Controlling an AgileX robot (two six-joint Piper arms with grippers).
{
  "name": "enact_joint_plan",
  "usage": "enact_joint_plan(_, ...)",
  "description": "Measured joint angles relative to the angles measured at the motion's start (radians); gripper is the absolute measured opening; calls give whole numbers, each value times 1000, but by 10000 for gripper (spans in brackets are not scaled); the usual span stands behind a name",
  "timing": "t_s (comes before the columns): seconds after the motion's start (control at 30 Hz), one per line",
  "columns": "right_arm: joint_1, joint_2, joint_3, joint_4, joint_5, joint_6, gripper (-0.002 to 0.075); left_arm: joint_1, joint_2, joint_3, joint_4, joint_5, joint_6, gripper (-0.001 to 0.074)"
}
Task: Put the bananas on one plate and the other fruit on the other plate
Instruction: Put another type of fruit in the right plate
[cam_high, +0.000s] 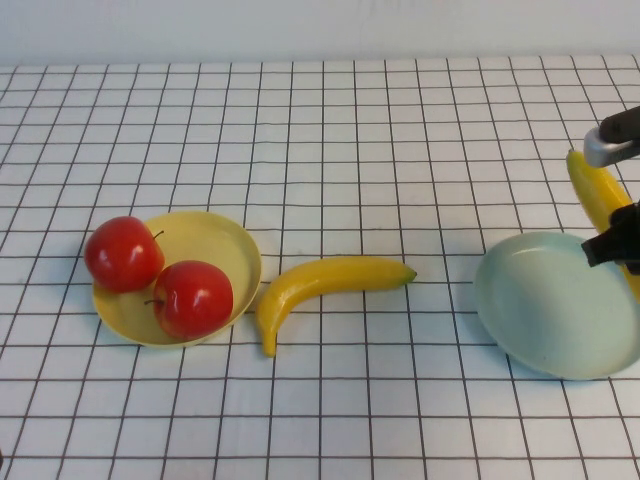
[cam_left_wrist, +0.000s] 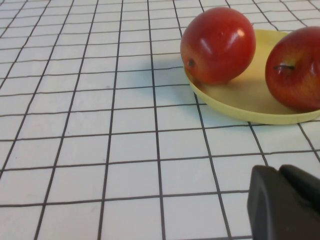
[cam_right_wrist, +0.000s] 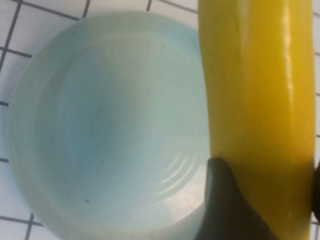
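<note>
Two red apples (cam_high: 123, 253) (cam_high: 192, 298) lie in the pale yellow plate (cam_high: 215, 235) at the left. One banana (cam_high: 330, 280) lies on the cloth between the plates. The pale blue-green plate (cam_high: 545, 300) sits at the right with nothing in it. My right gripper (cam_high: 612, 225) is at the right edge, shut on a second banana (cam_high: 592, 185) held over that plate's far right rim. In the right wrist view this banana (cam_right_wrist: 255, 90) sits between the fingers above the plate (cam_right_wrist: 100, 125). My left gripper (cam_left_wrist: 280, 170) is shut, low over the cloth near the yellow plate (cam_left_wrist: 245, 97) and its apples (cam_left_wrist: 217, 45) (cam_left_wrist: 295, 67).
A white cloth with a black grid (cam_high: 330, 130) covers the whole table. The back wall runs along the far edge.
</note>
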Motion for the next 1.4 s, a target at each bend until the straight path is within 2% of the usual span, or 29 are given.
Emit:
enact_joint_plan(0.17,-4,119,-34,61,0,11,312,0,0,0,0,0,0,-4)
enact_joint_plan(0.4,-4,247,-71,52,-7,27,313,0,0,0,0,0,0,-4)
enact_joint_plan(0.53,-4,302,-71,47,-16,31,364,0,0,0,0,0,0,-4)
enact_joint_plan(0.7,-4,316,-84,45,-30,31,399,0,0,0,0,0,0,-4)
enact_joint_plan(0.87,-2,309,-181,45,26,31,405,0,0,0,0,0,0,-4)
enact_joint_plan(1.07,63,260,-332,45,74,21,405,0,0,0,0,0,0,-4)
enact_joint_plan(1.17,119,257,-387,71,69,-63,405,0,0,0,0,0,0,-4)
enact_joint_plan(1.4,271,341,-411,130,8,-449,405,0,0,0,0,0,0,-4)
